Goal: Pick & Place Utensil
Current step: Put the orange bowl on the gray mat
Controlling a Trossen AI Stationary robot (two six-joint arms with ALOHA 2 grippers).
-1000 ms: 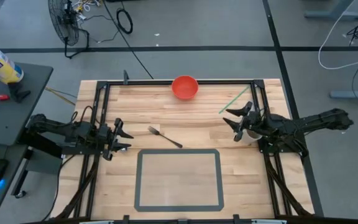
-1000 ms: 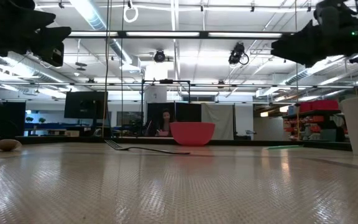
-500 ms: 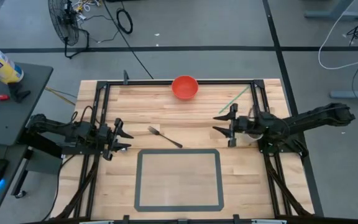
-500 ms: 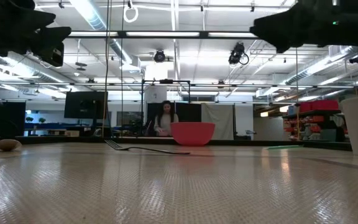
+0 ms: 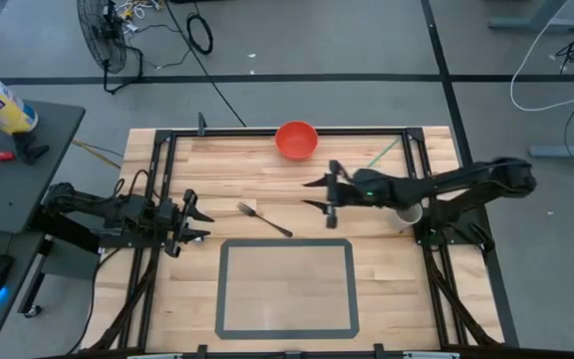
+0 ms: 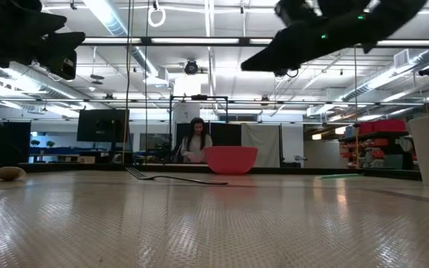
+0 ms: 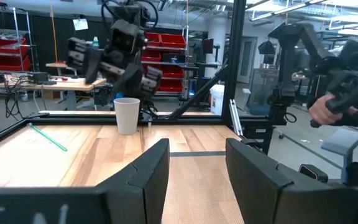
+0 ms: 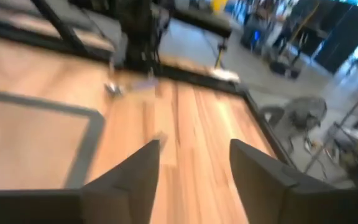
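Hovering with fingers apart, right hand [image 5: 315, 194] sits near fork [image 5: 264, 219]

My right wrist view is motion-blurred; the fork [image 8: 112, 88] there is only a smear. In the low view my right gripper's [image 6: 263, 61] jaws merge into one dark silhouette.

Table layout, overhead.
Fork [image 5: 264, 219] is laid near centre, just behind the taped rectangle [image 5: 285, 287]; bowl [image 5: 296, 140] at the far edge; cup [image 5: 408, 212] to the right, straw [image 5: 376, 160] behind it.
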